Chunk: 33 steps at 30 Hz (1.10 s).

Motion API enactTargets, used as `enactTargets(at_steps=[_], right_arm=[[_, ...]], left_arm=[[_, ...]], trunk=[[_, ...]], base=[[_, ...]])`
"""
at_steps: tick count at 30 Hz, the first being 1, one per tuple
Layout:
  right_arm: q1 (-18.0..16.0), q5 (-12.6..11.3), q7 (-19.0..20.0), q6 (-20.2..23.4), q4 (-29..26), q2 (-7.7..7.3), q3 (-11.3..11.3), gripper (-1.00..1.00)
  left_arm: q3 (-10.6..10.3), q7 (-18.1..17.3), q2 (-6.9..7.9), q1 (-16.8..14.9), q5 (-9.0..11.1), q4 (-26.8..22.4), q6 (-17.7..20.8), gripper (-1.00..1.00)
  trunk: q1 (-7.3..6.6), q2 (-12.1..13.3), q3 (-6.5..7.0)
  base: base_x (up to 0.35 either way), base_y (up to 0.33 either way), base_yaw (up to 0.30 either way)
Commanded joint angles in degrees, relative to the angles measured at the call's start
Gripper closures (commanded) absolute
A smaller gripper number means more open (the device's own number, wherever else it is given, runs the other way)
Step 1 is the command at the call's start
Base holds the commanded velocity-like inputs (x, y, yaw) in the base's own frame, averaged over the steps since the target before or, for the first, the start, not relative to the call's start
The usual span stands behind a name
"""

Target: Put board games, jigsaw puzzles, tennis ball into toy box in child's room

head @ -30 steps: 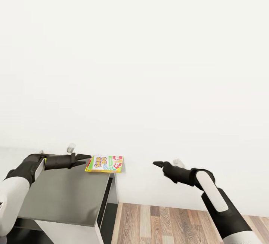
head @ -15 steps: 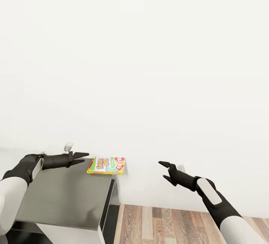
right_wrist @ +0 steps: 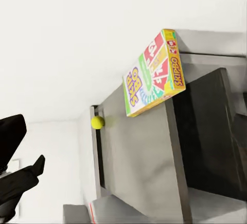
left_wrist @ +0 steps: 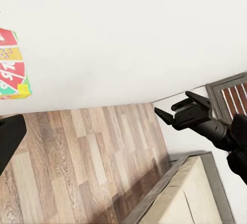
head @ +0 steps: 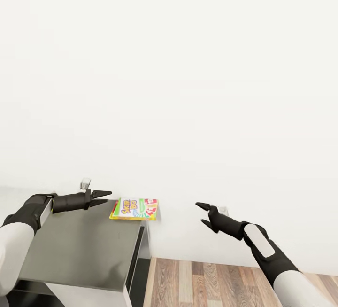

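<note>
The board game (head: 134,208) lies flat at the table's (head: 84,246) far corner by the wall, long side running left-right, just ahead of the left gripper (head: 104,197) (the nearer one). Its jaws are slightly parted, holding nothing; the right gripper (head: 203,214) hovers open off the table.

Board game (left_wrist: 11,64) corner against white wall above plank floor (left_wrist: 77,157); right gripper (left_wrist: 177,113), fingers apart.

My two arms: white upper shells, black forearm sleeves, black pointed two-finger left gripper (head: 106,198) and right gripper (head: 203,214).
</note>
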Motion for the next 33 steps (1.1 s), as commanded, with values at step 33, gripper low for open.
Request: enactTargets(at_steps=[33], right_arm=[[-3.3,3.0,-0.4,2.7,5.0,4.02,2.5,-1.0]], left_arm=[[-0.7,-9.0,-0.05,0.2,-1.3,-6.2,5.6,-1.0]], trunk=[[1.58,-2.9,-1.38]], base=[[0.034,0.015,0.0]])
